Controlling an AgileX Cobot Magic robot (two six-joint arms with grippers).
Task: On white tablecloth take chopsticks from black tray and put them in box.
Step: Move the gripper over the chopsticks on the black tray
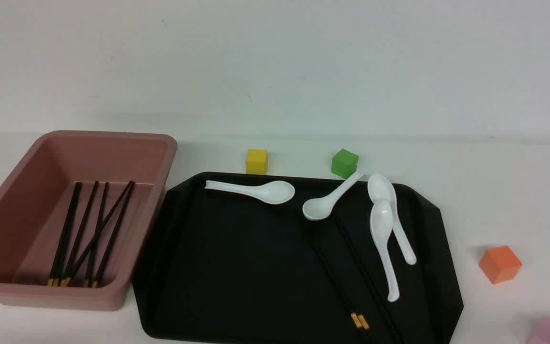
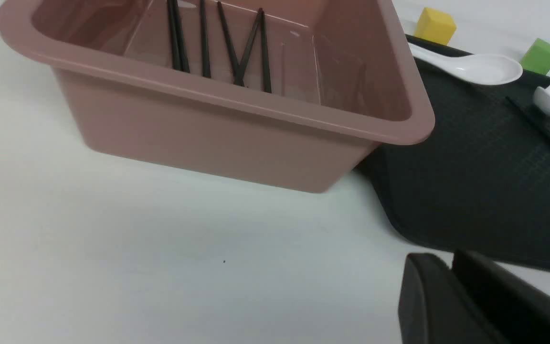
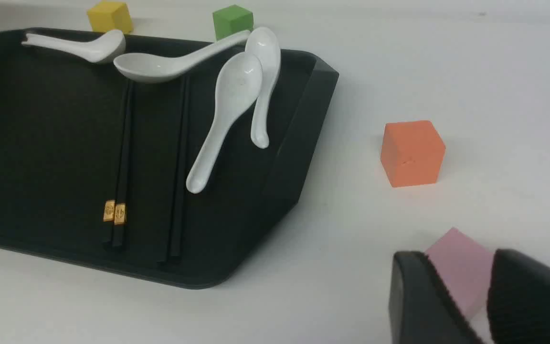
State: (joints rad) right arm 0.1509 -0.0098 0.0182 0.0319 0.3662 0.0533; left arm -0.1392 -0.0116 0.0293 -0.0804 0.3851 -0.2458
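Note:
The black tray [image 1: 237,267] lies on the white tablecloth [image 1: 494,191], with the pink box [image 1: 108,136] touching its left side. Several black chopsticks [image 1: 89,234] with gold ends lie in the box. More chopsticks [image 1: 346,267] lie on the tray's right half, partly under a white spoon; they also show in the right wrist view [image 3: 122,157]. Neither gripper shows in the front view. My left gripper [image 2: 451,260] is shut and empty over the cloth near the box's [image 2: 237,138] front corner. My right gripper [image 3: 459,255] is open and empty, right of the tray [image 3: 41,143].
Several white spoons [image 1: 256,190] lie on the tray's far and right parts. A yellow cube [image 1: 256,161] and a green cube [image 1: 344,163] stand behind the tray. An orange cube [image 1: 500,263] and a pink cube [image 1: 549,332] stand to its right, the pink one just beyond my right fingertips.

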